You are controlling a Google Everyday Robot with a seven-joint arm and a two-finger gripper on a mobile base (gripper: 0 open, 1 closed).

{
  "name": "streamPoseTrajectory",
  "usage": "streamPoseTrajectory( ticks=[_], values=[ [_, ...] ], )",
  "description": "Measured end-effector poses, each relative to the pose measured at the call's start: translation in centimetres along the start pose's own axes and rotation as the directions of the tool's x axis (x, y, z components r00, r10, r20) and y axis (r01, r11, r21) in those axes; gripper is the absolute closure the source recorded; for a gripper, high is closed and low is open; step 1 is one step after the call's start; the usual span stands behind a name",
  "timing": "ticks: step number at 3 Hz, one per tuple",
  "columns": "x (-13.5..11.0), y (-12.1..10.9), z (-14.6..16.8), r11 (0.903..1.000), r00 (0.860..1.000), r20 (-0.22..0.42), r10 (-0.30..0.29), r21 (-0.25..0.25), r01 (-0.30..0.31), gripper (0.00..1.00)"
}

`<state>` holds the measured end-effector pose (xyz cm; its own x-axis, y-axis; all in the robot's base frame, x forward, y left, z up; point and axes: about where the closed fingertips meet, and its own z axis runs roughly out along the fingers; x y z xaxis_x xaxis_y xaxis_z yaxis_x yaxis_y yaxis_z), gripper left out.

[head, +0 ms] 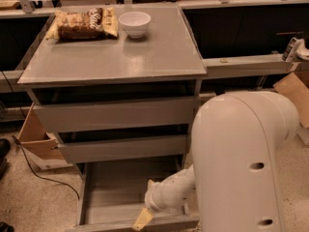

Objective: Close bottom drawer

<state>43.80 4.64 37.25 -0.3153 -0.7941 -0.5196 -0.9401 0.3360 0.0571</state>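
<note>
Apparently jaws at bottom drawer (120,192) front

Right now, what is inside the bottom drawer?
The bottom drawer is open; its visible grey floor shows no object. The hand is at its front edge; the arm hides the right front part.

Speckled beige floor (43,202) showing around grey cabinet surface (120,57); cardboard box (34,141) leaning at left, black cable (48,178) trailing across floor; grey ledge (251,64) running behind. Hand (143,220) hanging low, bottom centre.
</note>
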Motion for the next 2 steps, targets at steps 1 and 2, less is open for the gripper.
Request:
streamPoseTrajectory(
  ticks=[1,2],
  values=[
    [0.5,-0.1,0.2,1.0,1.0,0.013,0.0,0.009,0.0,0.0],
    [3.1,-1.5,2.0,0.9987,0.999,0.037,-0.023,0.046,0.022,0.0]
  ],
)
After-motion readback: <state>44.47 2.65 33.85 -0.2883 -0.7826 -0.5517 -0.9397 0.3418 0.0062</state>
